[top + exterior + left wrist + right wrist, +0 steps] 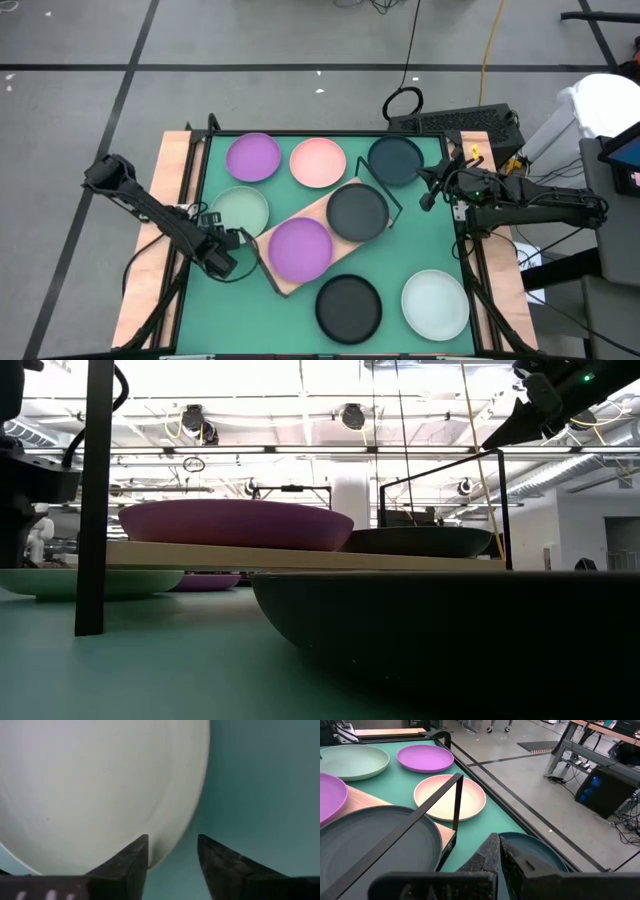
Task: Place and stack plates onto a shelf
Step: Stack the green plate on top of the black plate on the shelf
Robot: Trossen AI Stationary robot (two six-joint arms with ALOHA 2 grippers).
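The wooden shelf (300,213) lies slantwise at the table's middle. It bears a purple plate (300,248) and a dark grey plate (357,212), side by side. My left gripper (172,840) is open at the near rim of a pale mint plate (240,208) that rests flat on the table's left. One finger stands over the plate (100,785), the other outside its rim. My right gripper (499,842) is shut on nothing. It hovers raised over the near edge of the dark teal plate (540,855) at the far right (396,160).
On the green table lie a second purple plate (253,157) and a pink plate (318,163) along the far edge. A black plate (349,307) and a pale mint plate (435,304) lie near the front. The shelf's black wire frame (455,800) rises between my right gripper and the shelf.
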